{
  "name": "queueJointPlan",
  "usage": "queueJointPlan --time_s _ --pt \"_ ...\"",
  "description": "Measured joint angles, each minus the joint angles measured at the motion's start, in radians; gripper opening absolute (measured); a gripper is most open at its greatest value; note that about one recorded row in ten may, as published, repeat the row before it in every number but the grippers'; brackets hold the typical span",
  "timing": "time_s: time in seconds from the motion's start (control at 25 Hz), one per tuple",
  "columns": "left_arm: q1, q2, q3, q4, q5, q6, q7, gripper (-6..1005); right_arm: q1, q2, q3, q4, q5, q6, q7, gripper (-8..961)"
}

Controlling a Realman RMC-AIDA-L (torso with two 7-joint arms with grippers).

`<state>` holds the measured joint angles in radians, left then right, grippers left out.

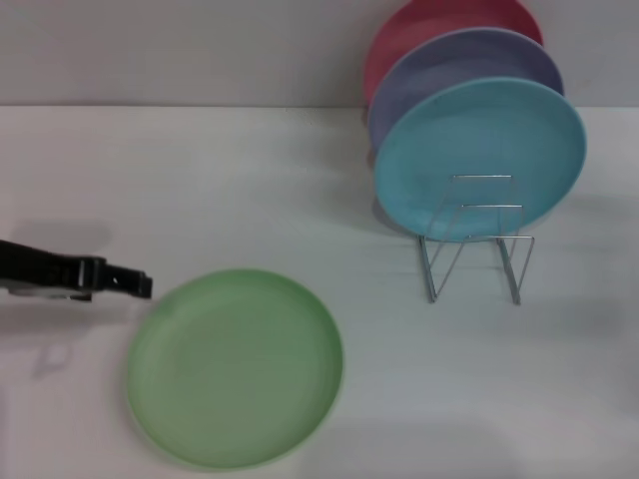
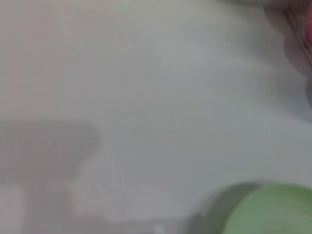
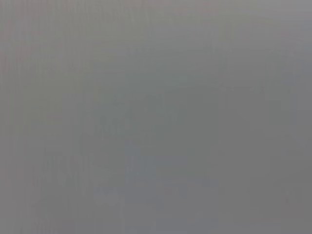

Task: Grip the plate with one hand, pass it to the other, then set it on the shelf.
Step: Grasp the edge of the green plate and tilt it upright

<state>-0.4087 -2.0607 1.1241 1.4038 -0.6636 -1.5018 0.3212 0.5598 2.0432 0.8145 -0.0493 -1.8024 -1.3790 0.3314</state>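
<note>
The light green plate [image 1: 236,365] lies flat on the white table at the front, left of centre. Its edge also shows in the left wrist view [image 2: 270,209]. My left gripper [image 1: 140,284] comes in from the left edge, low over the table, its tip just left of the plate's rim and apart from it. The silver wire shelf [image 1: 477,244] stands at the right, with its front loops free. My right gripper is out of view; the right wrist view shows only plain grey.
A turquoise plate [image 1: 479,157], a lavender plate [image 1: 469,70] and a red plate [image 1: 439,25] stand upright in the shelf's back slots. The white table [image 1: 200,180] stretches between the plate and the back wall.
</note>
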Motion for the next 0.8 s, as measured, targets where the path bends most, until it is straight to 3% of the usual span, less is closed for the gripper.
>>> queueJointPlan --time_s 0.28,0.8 --pt "-0.007 -0.001 0.087 -0.007 0.040 -0.025 -0.089 740 0.004 -0.008 0.000 -0.001 0.000 0.000 0.000 635" --pt "-0.013 -0.002 0.145 -0.033 0.081 -0.035 -0.111 735 -0.002 -0.013 0.000 -0.001 0.000 0.000 0.000 635"
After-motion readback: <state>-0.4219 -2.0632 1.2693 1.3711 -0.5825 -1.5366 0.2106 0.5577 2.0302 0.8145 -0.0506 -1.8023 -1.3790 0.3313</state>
